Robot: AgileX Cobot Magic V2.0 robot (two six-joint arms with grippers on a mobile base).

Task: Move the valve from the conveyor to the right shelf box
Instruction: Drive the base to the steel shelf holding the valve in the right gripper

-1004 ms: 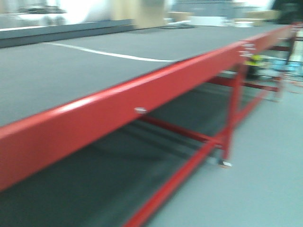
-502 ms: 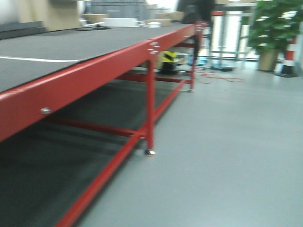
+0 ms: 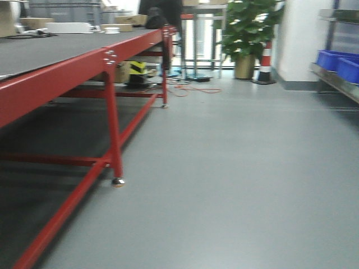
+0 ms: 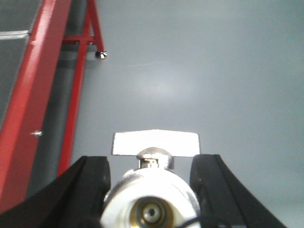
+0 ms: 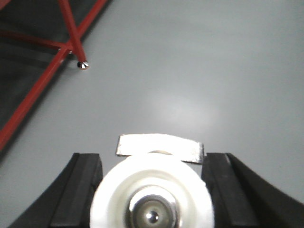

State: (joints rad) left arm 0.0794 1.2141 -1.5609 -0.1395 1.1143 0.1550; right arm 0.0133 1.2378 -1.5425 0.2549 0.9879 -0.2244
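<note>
Beside the conveyor point(image 3: 45, 47) edge (open floor point(image 3: 235, 168)), left pincer point(image 4: 152, 161), right pincer point(image 5: 153, 159), each tight on a valve point(image 4: 151, 202).

There is one conveyor point(image 3: 50, 47). Its red frame shows two legs, one near point(image 3: 114, 129) and one far point(image 3: 165, 73).

There are two valves. One valve point(image 4: 151, 199) is held in the left gripper point(image 4: 151, 159). The other valve point(image 5: 152, 190) is held in the right gripper point(image 5: 152, 156). That makes two grippers, and each one has two black fingers point(image 4: 90, 185) point(image 5: 80, 185). Each valve has one flat silver handle.

By the wall there is one shelf point(image 3: 336, 81) with two blue boxes, one point(image 3: 331, 59) and one more point(image 3: 349, 70).

There is one green plant point(image 3: 247, 28), one striped cone point(image 3: 266, 61) and one yellow and black thing point(image 3: 137, 68) under the conveyor.
</note>
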